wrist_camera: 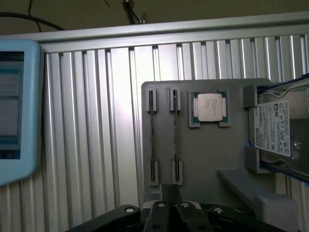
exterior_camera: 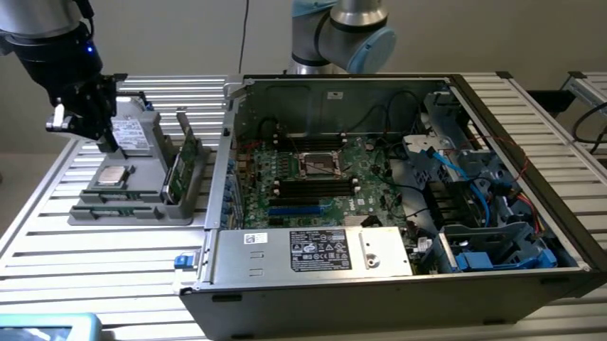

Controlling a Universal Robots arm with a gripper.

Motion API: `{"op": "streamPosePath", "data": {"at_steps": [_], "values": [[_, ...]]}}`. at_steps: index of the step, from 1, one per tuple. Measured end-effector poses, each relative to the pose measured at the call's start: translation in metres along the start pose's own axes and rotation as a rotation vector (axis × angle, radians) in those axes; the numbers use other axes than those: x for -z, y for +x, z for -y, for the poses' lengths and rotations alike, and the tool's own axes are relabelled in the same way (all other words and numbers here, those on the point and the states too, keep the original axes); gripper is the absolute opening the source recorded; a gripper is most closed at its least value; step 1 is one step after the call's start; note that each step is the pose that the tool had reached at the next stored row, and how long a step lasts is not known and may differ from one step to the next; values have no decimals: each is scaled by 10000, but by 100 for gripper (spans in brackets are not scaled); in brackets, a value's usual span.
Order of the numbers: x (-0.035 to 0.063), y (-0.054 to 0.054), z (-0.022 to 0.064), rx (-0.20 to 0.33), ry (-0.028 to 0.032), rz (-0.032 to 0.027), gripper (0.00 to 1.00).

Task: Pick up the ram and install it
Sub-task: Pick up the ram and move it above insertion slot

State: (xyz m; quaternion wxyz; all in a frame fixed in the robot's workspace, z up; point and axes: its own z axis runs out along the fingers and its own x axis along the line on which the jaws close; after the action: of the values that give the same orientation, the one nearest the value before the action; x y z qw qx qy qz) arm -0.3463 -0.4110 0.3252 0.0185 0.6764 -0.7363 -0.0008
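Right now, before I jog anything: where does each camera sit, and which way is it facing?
Exterior view: high off the arm, angled down on the open computer case and tray at the exterior view's left; arm and end effector above the tray.
Wrist view: on the wrist, facing straight down on the tray; the end effector shows, shut.
Both share: tray, ram sticks, processor, hard drive.

The ram (exterior_camera: 176, 174) stands open above, beside the processor on the tray.

I count two ram sticks (wrist_camera: 152, 137) (wrist_camera: 175, 137), one processor (wrist_camera: 209, 107), one hard drive (wrist_camera: 277, 130), one gray tray (wrist_camera: 203, 159) and one open computer case (exterior_camera: 379, 298).
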Motion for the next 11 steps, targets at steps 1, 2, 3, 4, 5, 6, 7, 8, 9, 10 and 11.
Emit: {"op": "streamPosePath", "data": {"at_steps": [1, 2, 3, 4, 5, 6, 7, 8, 9, 10, 11], "values": [[0, 1, -3, 0, 1, 0, 11], [-1, 1, -7, -1, 0, 0, 17], [-1, 1, -12, -1, 0, 0, 24], [-2, 2, -25, -1, 0, -1, 30], [-5, 5, -42, 0, 4, 0, 30], [-10, 6, -61, -1, 13, 1, 36], [-20, 8, -77, -1, 27, 2, 36], [-34, 9, -91, -1, 45, 4, 42], [-48, 10, -103, -2, 62, 5, 42], [-63, 11, -113, -2, 79, 8, 42], [-81, 11, -121, -3, 92, 9, 42]]}}
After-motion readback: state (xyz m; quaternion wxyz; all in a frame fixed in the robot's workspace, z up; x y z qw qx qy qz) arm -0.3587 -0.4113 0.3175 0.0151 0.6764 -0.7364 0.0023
